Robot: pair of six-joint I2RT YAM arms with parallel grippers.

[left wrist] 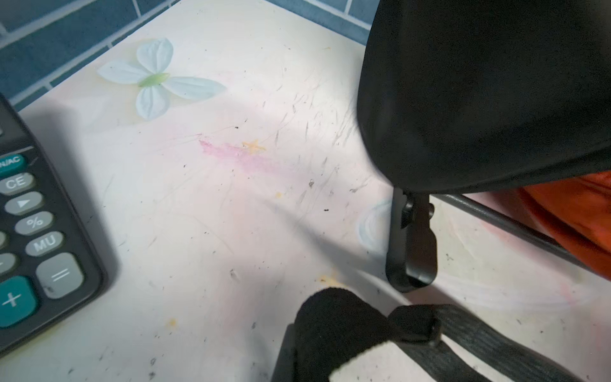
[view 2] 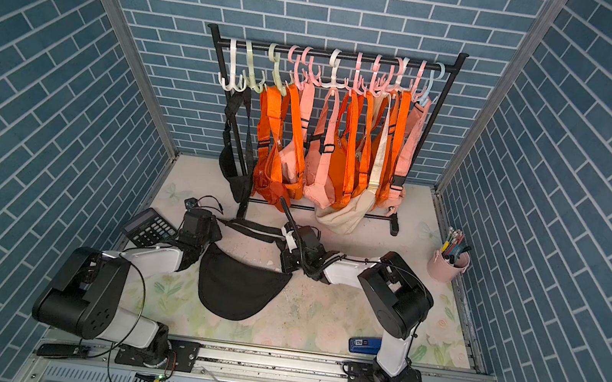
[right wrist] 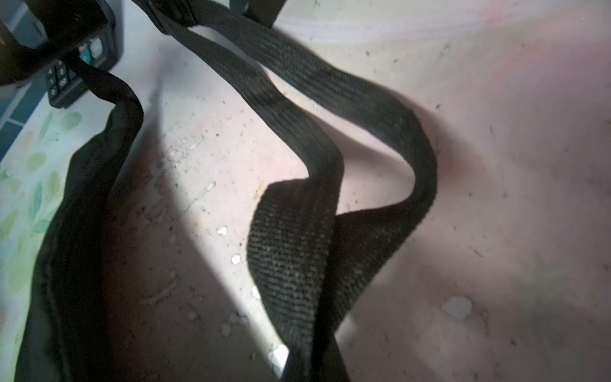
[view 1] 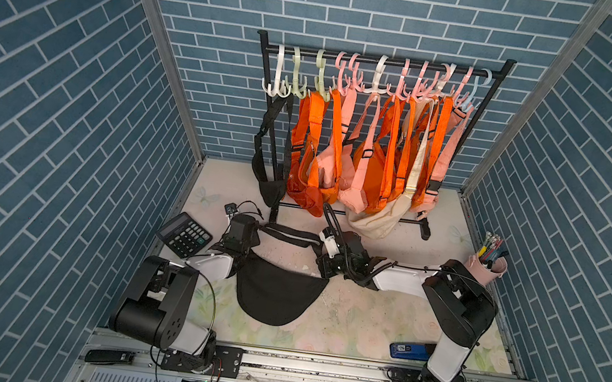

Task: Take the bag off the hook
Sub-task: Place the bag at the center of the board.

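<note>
Black bag [view 1: 276, 296] on floral table [view 1: 359, 321]

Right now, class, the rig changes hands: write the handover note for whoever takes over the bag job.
Right pincer: shut on the strap.
Left pincer: at the strap's other end, grip unclear.
Bag: flat on the table, in front of the rack, not hanging.
Done: unhooking.
Left: probably just release the strap and withdraw both arms.
</note>
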